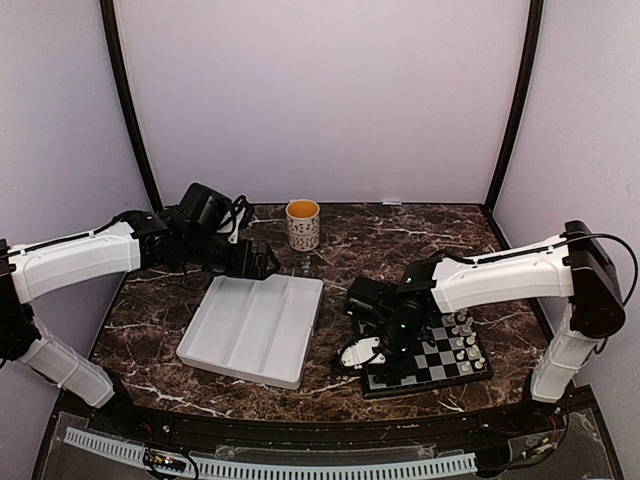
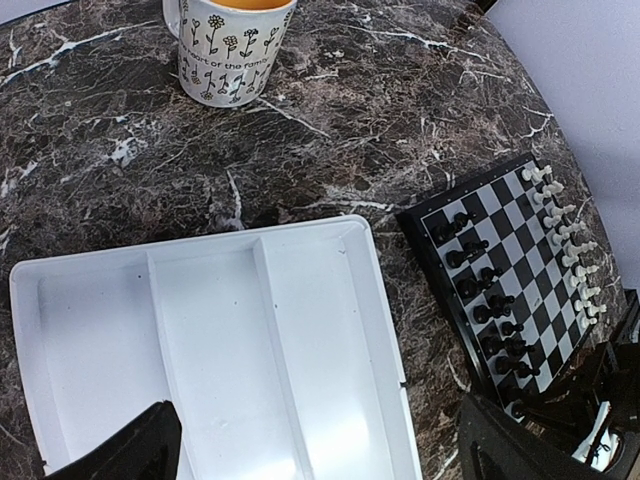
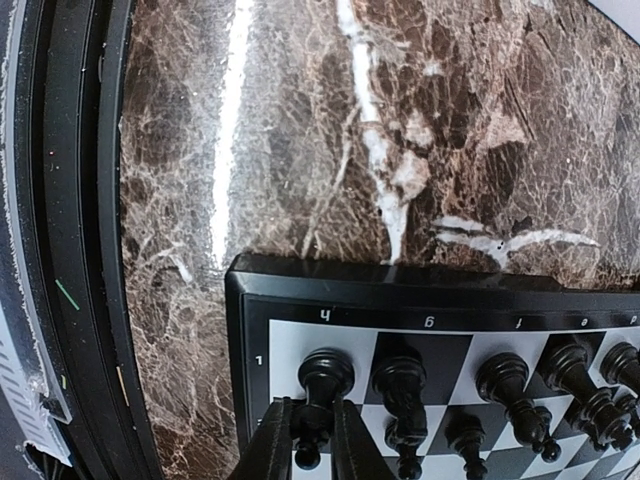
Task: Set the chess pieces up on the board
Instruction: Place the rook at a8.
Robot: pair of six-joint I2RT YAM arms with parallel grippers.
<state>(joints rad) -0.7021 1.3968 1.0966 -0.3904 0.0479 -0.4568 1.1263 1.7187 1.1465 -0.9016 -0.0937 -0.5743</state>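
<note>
Black chessman [image 3: 312, 428] inside right pincer's [image 3: 309, 405] narrow gap, grip unclear, left pincer [image 2: 320, 445] wide

A white mug [image 1: 303, 223] printed with small black flowers and lettering, yellow-orange inside, stands near the back of the dark brown, white-veined marble tabletop [image 1: 400, 240]. In front of it, to its left, lies a white plastic tray [image 1: 255, 328] with long compartments. The robot's black left gripper [image 1: 205, 207] with its cable hovers at back left

Board [image 3: 420, 290] cropped (right, bottom edges).
</note>
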